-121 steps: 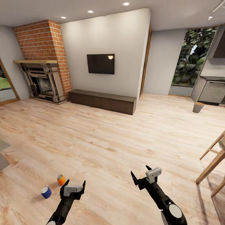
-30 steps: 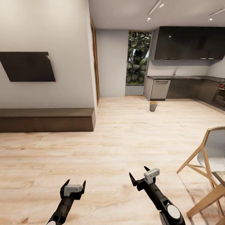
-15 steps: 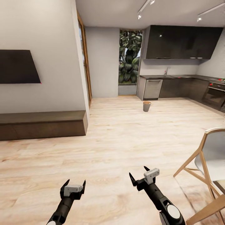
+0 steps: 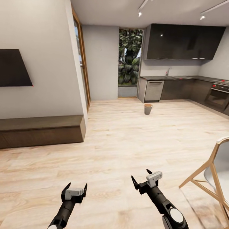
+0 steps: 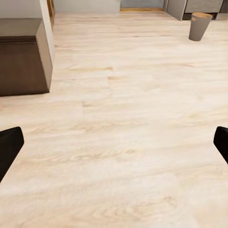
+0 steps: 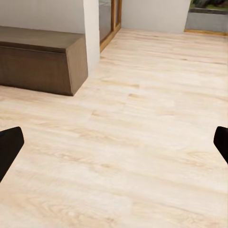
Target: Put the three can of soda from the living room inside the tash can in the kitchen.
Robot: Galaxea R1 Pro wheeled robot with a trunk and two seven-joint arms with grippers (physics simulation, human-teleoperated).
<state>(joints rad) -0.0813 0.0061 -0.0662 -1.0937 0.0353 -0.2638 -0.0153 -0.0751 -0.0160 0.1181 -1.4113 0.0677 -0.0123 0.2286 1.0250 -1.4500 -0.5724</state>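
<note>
Facing the kitchen [image 4: 184,79] across a pale wooden floor [image 4: 127,143], the robot holds both arms low and forward above bare boards. The left hand [image 4: 75,187] has its two black fingers spread wide and grips nothing; the left wrist view shows its fingertips [image 5: 9,147] at opposite borders with floor between them. The right hand [image 4: 141,178] is likewise spread wide and empty, its fingertips [image 6: 8,145] far apart over the planks. The tash can [image 4: 148,109], a small tapering bin with a grey outer wall and a brown rim, stands upright on the floor well ahead of both hands, just in front of the kitchen's pale drawer front [image 4: 154,90]; it also appears in the left wrist view [image 5: 200,26]. A dark low bench [image 4: 41,130] runs along the white wall beneath a black wall screen [image 4: 14,68], its end near the wall corner. A wooden-framed chair [image 4: 213,178] stands beside the right arm. Dark glossy cupboards [image 4: 184,43] hang above the grey worktop [image 4: 178,77].
</note>
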